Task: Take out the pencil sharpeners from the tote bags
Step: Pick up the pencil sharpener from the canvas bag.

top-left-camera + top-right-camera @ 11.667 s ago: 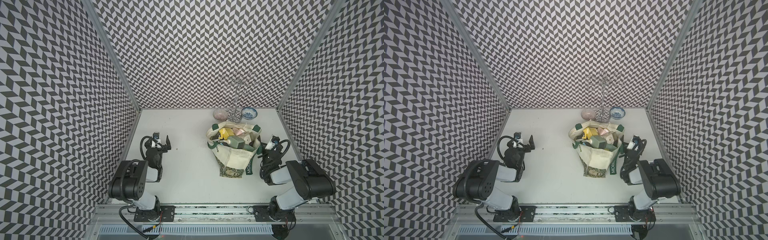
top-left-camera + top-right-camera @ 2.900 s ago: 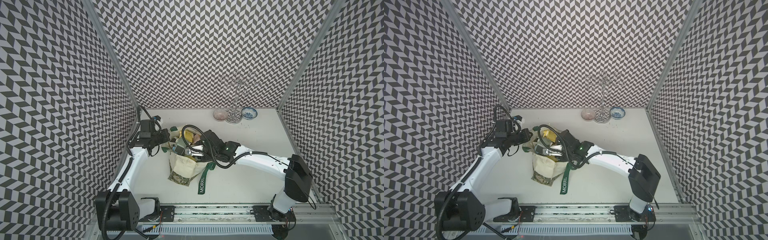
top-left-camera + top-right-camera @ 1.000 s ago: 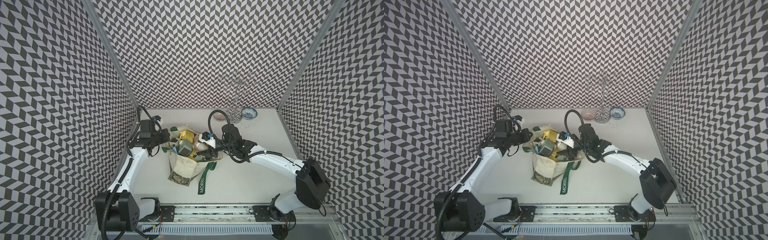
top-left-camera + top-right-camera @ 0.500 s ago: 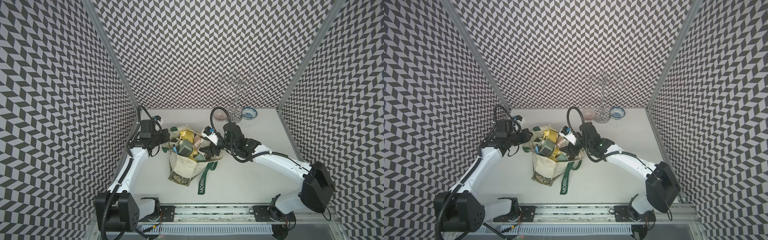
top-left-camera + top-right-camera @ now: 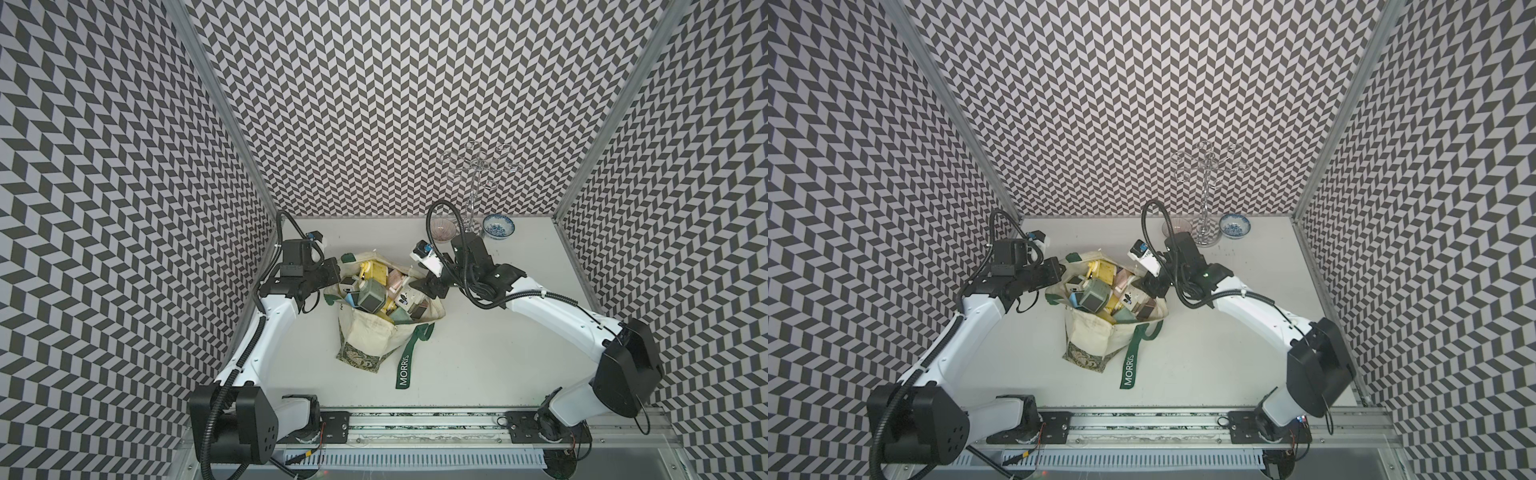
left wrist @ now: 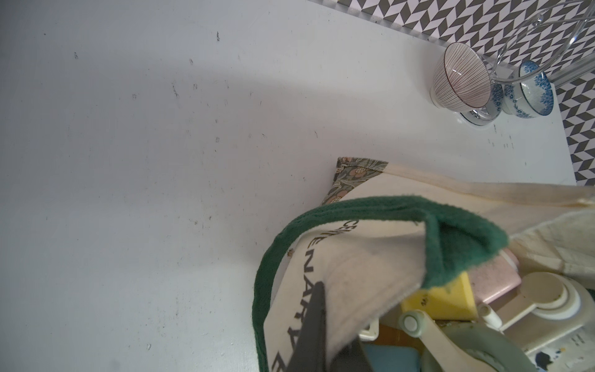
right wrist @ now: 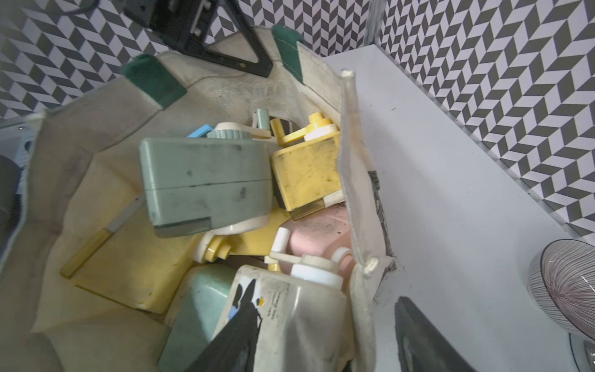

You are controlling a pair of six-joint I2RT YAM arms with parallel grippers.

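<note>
Now your left gripper (image 5: 332,279) is clenched on the tote bag (image 5: 370,332) rim mid-frame, pencil sharpeners (image 5: 370,293) heaped inside. Your right gripper (image 5: 427,287) gapes astride that rim; closing may pinch canvas.

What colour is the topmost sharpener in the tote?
Sage green sharpener; clearest in the right wrist view.

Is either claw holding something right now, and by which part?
The left claw pinches the tote bag by its cream rim, beside a green strap. The right claw straddles the bag's wall, jaws apart, gripping nothing.
</note>
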